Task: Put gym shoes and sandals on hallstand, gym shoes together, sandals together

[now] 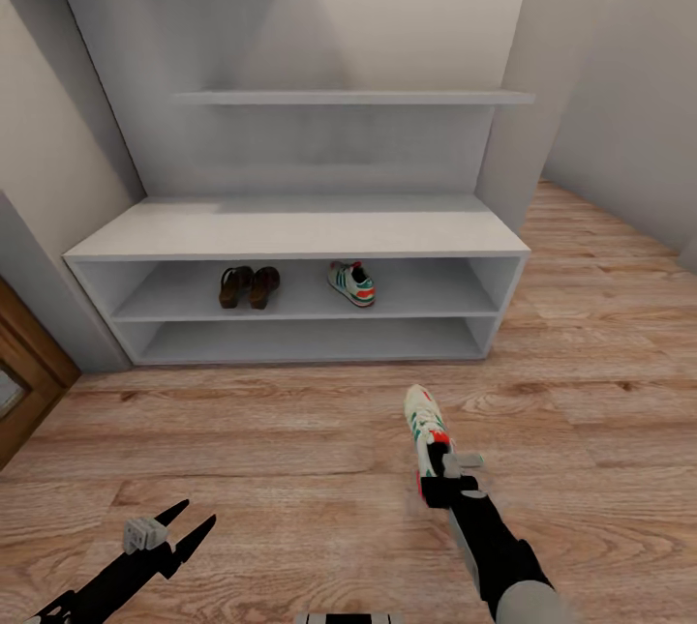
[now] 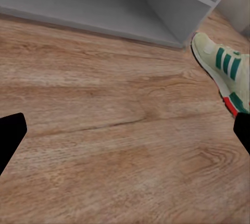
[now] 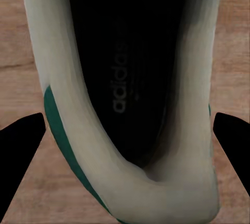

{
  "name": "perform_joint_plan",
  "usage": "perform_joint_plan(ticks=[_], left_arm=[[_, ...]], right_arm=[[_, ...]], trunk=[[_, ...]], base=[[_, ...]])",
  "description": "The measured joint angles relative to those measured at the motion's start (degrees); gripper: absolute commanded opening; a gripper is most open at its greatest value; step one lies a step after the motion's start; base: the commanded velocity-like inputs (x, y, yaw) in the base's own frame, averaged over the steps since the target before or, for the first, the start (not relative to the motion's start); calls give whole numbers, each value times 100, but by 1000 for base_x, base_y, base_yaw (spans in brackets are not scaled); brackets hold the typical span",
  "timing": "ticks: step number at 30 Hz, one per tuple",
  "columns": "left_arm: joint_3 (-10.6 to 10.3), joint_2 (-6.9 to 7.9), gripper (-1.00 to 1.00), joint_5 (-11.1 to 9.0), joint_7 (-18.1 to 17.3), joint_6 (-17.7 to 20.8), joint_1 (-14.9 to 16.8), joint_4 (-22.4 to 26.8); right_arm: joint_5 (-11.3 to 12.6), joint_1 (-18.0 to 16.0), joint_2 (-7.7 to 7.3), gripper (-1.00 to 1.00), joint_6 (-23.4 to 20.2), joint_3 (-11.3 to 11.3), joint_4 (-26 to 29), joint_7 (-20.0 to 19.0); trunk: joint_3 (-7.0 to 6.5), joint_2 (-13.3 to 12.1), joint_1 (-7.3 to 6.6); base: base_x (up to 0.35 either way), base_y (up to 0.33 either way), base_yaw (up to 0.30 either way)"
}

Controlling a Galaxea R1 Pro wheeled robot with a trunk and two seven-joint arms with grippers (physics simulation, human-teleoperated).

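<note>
Soft, even, bright render lighting, no glare. Faint shadows under the upper shelf (image 1: pixel 353 98) and inside the rack tiers. Slightly mushy textures, wide-angle stretch near head-view edges, close-up shoe (image 3: pixel 125 104) blurry.

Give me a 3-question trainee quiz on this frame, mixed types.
1. True or false: both sandals sit on the rack.
2. Where is the second gym shoe? A) top shelf B) at the right gripper, over the floor C) beside the left gripper
3. Fill in: the shelved gym shoe sits to the ___ of the sandals in the head view.

Key: 1 true; 2 B; 3 right
</note>
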State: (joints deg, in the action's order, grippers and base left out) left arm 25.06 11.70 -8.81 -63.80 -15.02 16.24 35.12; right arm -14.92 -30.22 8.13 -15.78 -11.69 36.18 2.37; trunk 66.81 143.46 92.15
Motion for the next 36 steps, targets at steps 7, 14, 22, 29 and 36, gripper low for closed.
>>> perform_joint_plan(ticks=[7,14,22,29,36], left_arm=[[-7,-13,100,106,-10,-9,-2,-14],[-3,-45,100,505,-32,-41,-36,-124],[14,-40,100,541,18,-56,-187,-138],[53,-38,100,537,125,-66,-338,-147],[51,-36,100,534,132,-65,-437,-147]], right_arm=[[-44,-529,169,-100,-638,28,19,25],[-44,-912,180,-100,-729,32,2,549],[-23,-1047,180,-100,-723,39,7,829],[-22,-1052,180,-100,-706,40,7,824],[-19,-1051,180,-100,-713,41,-24,817]], trunk=[[0,0,0],[0,0,0],[1,0,0],[1,0,0],[1,0,0]], base=[[0,0,0],[0,0,0],[0,0,0],[0,0,0],[0,0,0]])
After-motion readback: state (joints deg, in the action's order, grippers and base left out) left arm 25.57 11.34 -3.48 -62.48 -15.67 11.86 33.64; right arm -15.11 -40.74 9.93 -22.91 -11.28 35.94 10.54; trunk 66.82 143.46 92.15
